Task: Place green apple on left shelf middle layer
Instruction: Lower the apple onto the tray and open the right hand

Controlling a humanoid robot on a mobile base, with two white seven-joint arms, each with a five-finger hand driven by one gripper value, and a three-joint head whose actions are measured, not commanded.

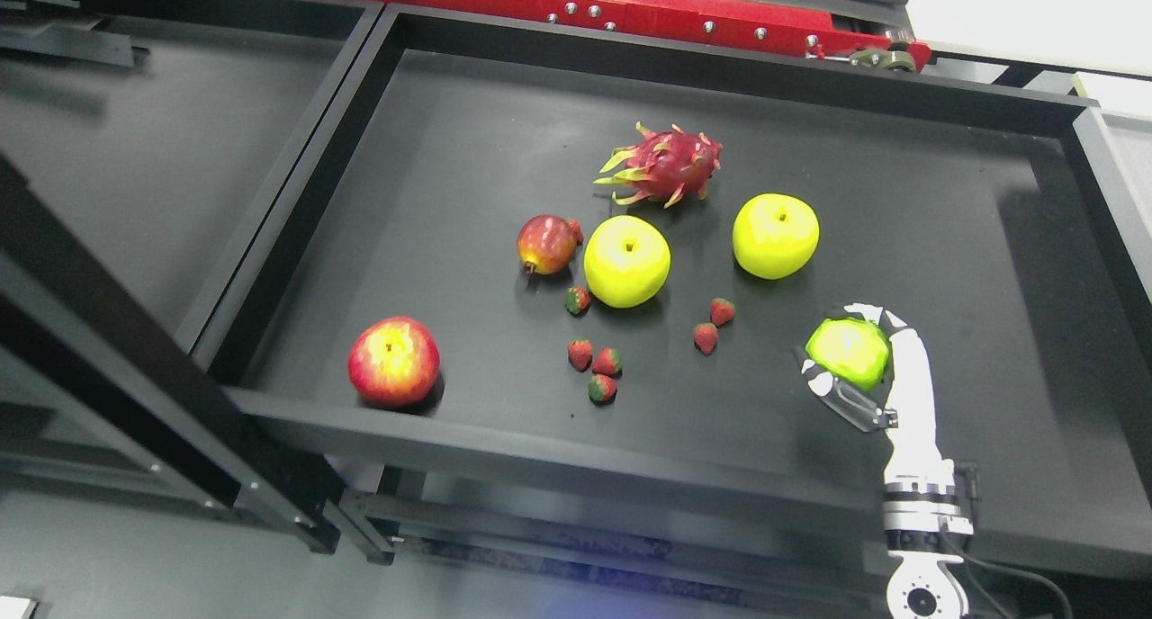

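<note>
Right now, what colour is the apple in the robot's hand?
Bright green; the green apple shows best in the head view.

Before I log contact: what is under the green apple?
The right hand curls round the green apple, fingers beneath it. The tray floor directly below is covered, so contact cannot be seen.

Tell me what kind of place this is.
Probably a robot test setup: artificial-looking fruit lies on a black tray shelf, a red metal rail runs behind it, and the right hand grips a green apple.
</note>
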